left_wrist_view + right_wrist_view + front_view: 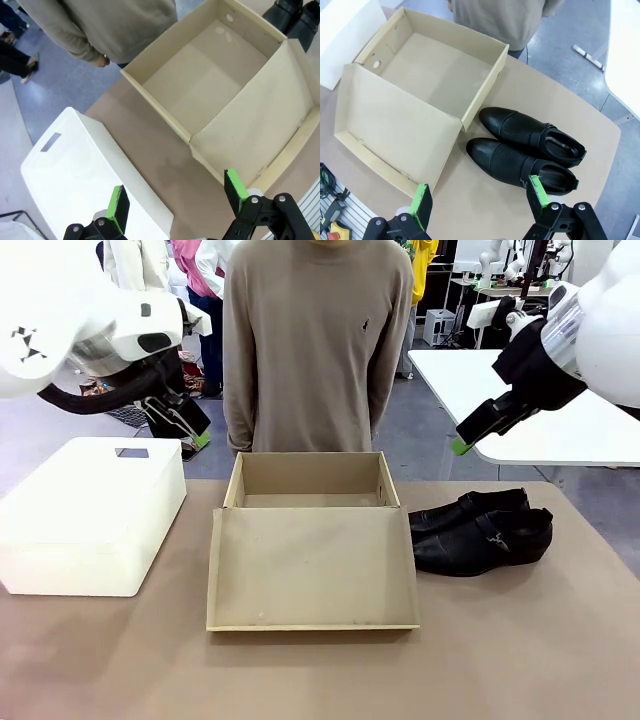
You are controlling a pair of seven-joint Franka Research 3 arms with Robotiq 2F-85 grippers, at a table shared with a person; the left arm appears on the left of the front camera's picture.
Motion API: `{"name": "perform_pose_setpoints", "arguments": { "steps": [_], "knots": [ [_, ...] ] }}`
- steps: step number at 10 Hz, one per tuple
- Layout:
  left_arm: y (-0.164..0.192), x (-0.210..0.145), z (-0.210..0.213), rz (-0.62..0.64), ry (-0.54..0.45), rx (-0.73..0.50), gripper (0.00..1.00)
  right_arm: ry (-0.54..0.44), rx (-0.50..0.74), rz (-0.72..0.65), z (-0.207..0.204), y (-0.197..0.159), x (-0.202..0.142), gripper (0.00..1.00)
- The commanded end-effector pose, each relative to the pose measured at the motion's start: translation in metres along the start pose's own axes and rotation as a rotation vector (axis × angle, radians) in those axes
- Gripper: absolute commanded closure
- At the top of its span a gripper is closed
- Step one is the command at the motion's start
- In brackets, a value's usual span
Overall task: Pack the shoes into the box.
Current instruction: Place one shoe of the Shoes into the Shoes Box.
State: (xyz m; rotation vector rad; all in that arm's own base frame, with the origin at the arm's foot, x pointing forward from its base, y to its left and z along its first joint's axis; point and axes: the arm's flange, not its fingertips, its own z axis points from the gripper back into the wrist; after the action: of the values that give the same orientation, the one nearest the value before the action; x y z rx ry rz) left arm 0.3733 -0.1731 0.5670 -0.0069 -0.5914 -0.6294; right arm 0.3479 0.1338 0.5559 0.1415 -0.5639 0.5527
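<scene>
**Two tools held high and wide apart, shoes beside the open box**

Two white arms hang raised above the brown table (500,660), and neither touches anything. The left arm comes in from the robot's left. Its black, green-padded left tool (195,433) slants down toward the middle, above the far edge of the table behind a large white rounded plastic box (90,510). In its wrist view the left tool (176,195) has its two fingers spread wide with nothing between them. Below it lie the white box (85,165) and the cardboard box (200,85).

The right arm enters from the robot's upper right. Its right tool (465,440) angles down and inward, well above the table. In its wrist view the right tool (480,194) is likewise spread wide and holds nothing.

The tan-brown cardboard shoebox (310,478) sits at the table's middle. Its hinged flap lid is folded out flat toward the robot's side, and its inside (435,70) is bare.

The pair of glossy black leather dress shoes (480,530) lies on the table just beside the box, on the robot's right. The shoes (527,147) are side by side, toes pointing toward the box.

A person in a beige sweater (315,340) stands at the far side, behind the box.
</scene>
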Motion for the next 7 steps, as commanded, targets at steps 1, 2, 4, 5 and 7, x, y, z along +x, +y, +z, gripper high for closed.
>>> {"name": "perform_pose_setpoints", "arguments": {
  "steps": [1, 2, 4, 5, 7],
  "knots": [
    [0.013, -0.008, 0.016, -0.051, -0.072, -0.032, 0.00, -0.061, 0.049, 0.064, 0.015, -0.005, -0.008, 0.00],
    [0.022, -0.009, 0.024, -0.097, -0.102, -0.056, 0.00, -0.088, 0.081, 0.095, 0.025, -0.007, -0.010, 0.00],
    [0.042, -0.010, 0.034, -0.186, -0.154, -0.138, 0.00, -0.120, 0.137, 0.147, 0.037, -0.015, -0.012, 0.00],
    [0.052, -0.013, 0.041, -0.245, -0.183, -0.180, 0.00, -0.133, 0.171, 0.174, 0.044, -0.019, -0.014, 0.00],
    [0.065, -0.016, 0.055, -0.330, -0.227, -0.210, 0.00, -0.156, 0.218, 0.202, 0.058, -0.025, -0.018, 0.00]
  ]
}}
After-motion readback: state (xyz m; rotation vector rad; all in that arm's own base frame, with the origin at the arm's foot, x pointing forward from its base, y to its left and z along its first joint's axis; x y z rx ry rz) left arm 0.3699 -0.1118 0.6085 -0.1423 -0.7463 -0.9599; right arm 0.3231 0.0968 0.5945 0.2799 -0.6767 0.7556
